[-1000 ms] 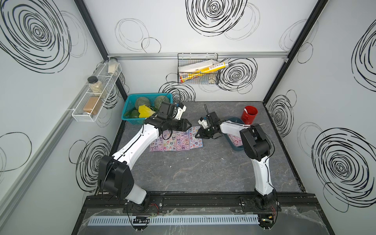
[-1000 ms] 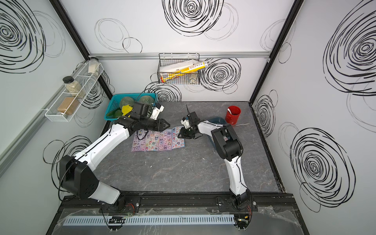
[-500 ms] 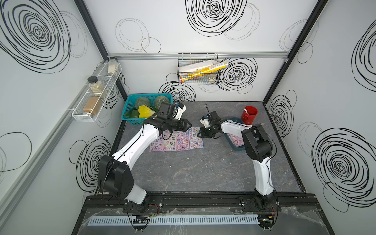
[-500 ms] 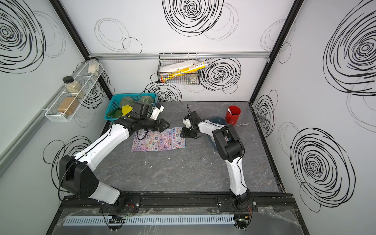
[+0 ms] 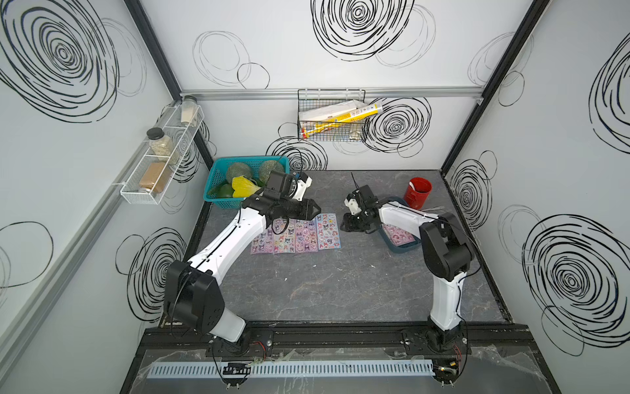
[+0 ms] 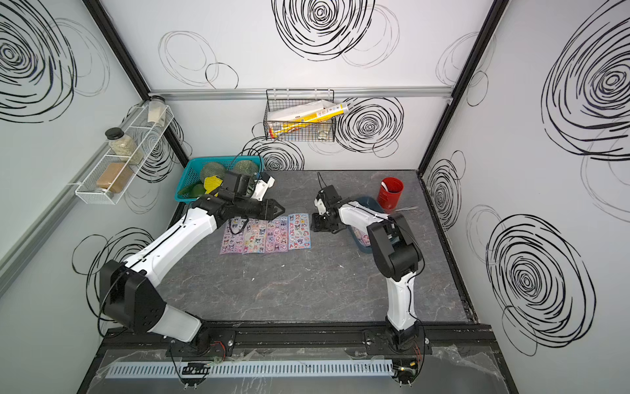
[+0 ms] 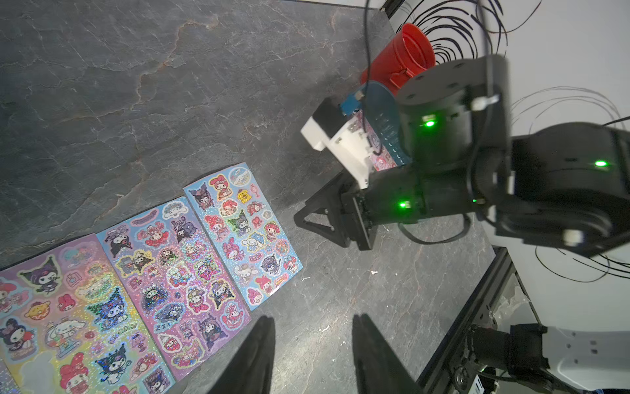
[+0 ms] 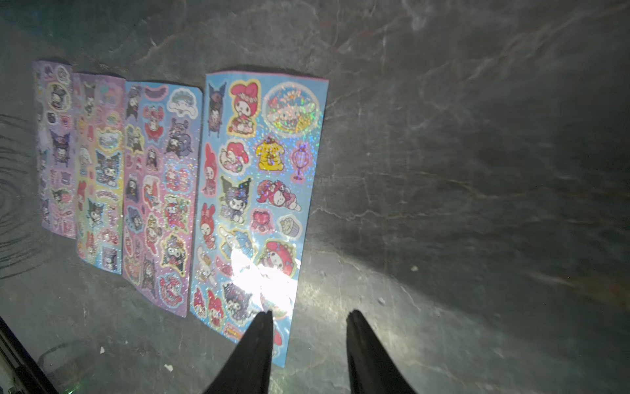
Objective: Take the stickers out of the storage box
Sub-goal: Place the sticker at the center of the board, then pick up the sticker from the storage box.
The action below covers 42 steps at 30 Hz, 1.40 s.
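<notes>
White walls (image 5: pixel 279 47) scrawled with black spiral doodles close in a dark grey marbled tabletop (image 5: pixel 341 286). Black posts (image 5: pixel 154 51) run up the corners. An aluminium rail (image 5: pixel 238 94) crosses the back wall, carrying a black wire basket (image 5: pixel 354 136). A white wire shelf (image 5: pixel 141 199) of jars (image 5: pixel 160 143) hangs on a side wall.

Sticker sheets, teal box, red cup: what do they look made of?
Sticker sheets: thin glossy paper or film with a holographic finish; glitter speckle and a bright glare patch, lying flat.
Teal box: likely moulded plastic, smooth and semi-gloss; solid rounded wall.
Red cup: probably plastic, glossy; even colour with soft sheen, though painted metal can't be ruled out.
</notes>
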Available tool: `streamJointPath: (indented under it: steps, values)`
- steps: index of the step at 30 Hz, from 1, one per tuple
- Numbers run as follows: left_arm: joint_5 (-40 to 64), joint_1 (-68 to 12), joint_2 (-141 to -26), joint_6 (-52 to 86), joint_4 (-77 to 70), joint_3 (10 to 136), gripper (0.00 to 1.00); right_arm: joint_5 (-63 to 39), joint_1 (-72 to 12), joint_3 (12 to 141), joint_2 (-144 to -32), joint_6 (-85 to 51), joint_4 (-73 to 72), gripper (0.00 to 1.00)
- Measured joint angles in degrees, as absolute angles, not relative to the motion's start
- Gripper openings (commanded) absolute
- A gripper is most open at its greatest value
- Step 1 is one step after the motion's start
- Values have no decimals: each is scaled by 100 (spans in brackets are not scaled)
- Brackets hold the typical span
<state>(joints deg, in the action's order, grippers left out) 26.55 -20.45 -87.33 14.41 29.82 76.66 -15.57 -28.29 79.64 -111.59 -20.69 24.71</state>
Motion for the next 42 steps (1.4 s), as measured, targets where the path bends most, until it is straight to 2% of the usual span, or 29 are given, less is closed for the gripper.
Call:
streamJointPath:
  steps: [5, 13, 20, 25, 28, 36, 42]
  values:
    - [2534, -2043, -8733, 1444, 2891, 7666, 44, -1317, -2491, 7644, -10141, -1959, 2508, 40]
    - [2342, -1935, -8698, 1538, 2486, 7579, 44, -860, -1155, 6831, -9164, -1688, 2534, 40]
    - [2171, -1911, -8698, 1584, 2392, 7561, 44, -397, -816, 6654, -9371, -1413, 2613, 53]
    - [1975, -1894, -8702, 1540, 2418, 7588, 44, -139, -808, 6847, -9961, -1269, 2613, 67]
    - [1894, -1865, -8737, 1481, 2425, 7651, 44, -27, -801, 7011, -10357, -1181, 2602, 71]
    - [1752, -1708, -9006, 1253, 2351, 7673, 44, 80, -799, 7284, -10860, -1026, 2602, 81]
    - [1706, -1568, -9083, 1107, 2115, 7673, 44, 270, -799, 7605, -10925, -1028, 2659, 83]
